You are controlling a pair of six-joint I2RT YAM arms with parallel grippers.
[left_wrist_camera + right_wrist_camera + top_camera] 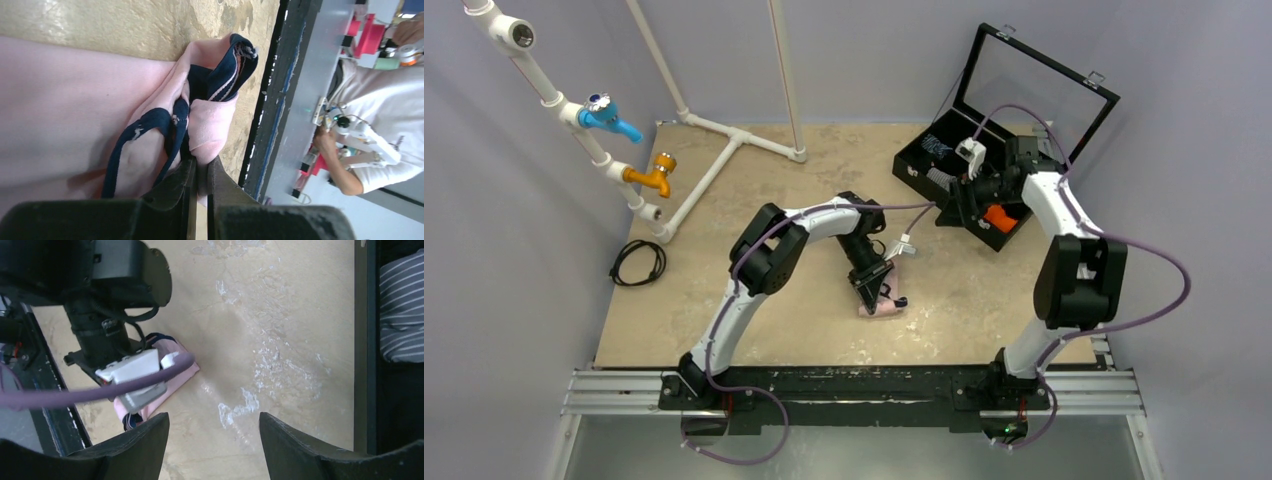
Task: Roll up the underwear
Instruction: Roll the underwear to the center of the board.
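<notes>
Tan tabletop (pixel 754 180) carries the underwear (pixel 75 100); left gripper (pixel 198 170) pinches its bunched edge, right gripper (pixel 212 425) hangs released.

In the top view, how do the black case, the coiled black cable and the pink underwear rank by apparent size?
1. black case
2. coiled cable
3. underwear, though it is partly hidden under the left gripper
</notes>
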